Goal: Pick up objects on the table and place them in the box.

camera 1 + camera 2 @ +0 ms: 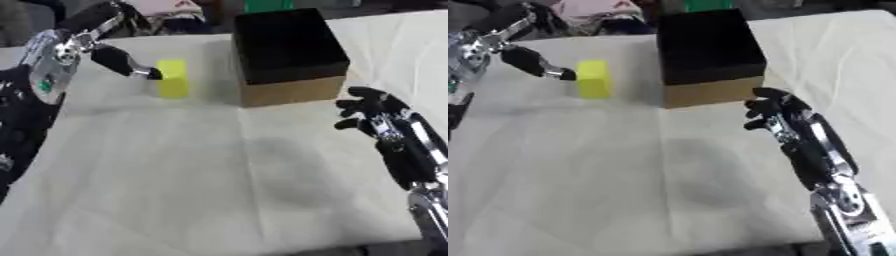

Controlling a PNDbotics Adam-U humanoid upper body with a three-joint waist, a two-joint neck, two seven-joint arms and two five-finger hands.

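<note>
At the upper left of the table, my left hand (122, 61) reaches in from the side with a dark finger stretched out straight, its tip just short of the left face of the yellow rectangular block (173, 78). Nothing is curled round the block; the hand does not touch it yet. Behind the finger, my silver and black forearm slopes down toward the left edge of the view.

Over on the right, my right hand (773, 114) hovers above the cloth with its fingers bent partway and spread, holding nothing. Its fingertips sit just beside the near right corner of the box, and whether they touch it I cannot tell.

The yellow block stands upright on the white cloth-covered table (219, 190), taller than it is wide, plain and bright on every face I can see. Just to its right, apart from it, stands the open cardboard box with a black interior (289, 47), brown on its near wall.
</note>
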